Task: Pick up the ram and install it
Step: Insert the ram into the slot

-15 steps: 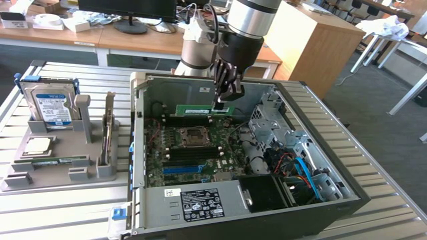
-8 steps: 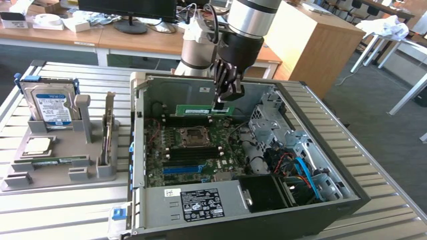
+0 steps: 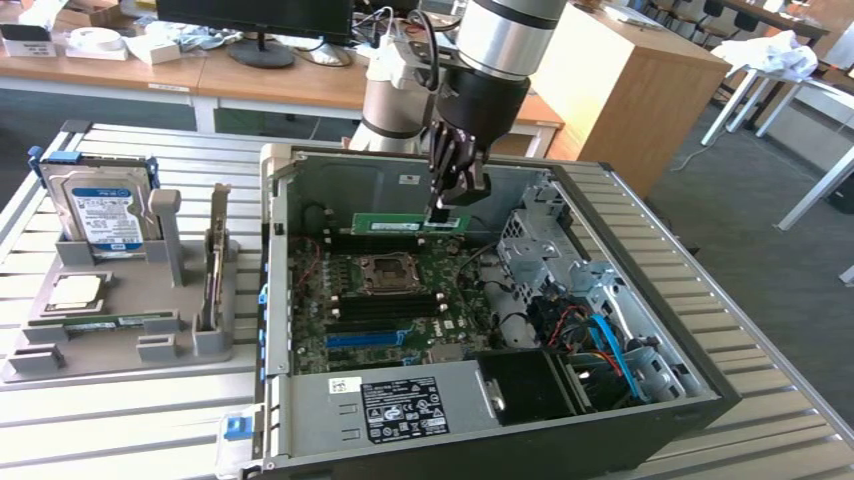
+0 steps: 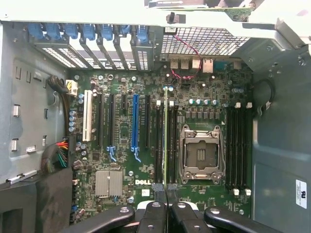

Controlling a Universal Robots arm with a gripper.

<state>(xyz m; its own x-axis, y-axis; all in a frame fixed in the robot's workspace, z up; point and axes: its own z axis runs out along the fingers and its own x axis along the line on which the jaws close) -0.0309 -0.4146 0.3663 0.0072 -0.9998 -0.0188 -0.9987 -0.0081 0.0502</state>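
The fingers [image 3: 450, 172] are clamped on the ram [image 3: 404, 224], held edge-down over the near memory slots in the open case [image 3: 276, 250]; insertion is judged in hand, and exact slot alignment is required.

The ram [image 3: 411, 222] hangs over the motherboard [image 3: 380, 300] inside the computer case [image 3: 347, 175]; the hard drive [image 3: 107, 205] stands beside it, on the exterior view's left

Black fingers [image 3: 461, 175] pinch the green ram [image 3: 400, 222] with its pale label. Beneath the fingers, the dark green motherboard [image 4: 146, 182] carries black memory slots [image 4: 238, 145], one blue expansion slot [image 4: 134, 121], one white slot [image 4: 88, 114] and a silver processor socket [image 4: 201, 155].
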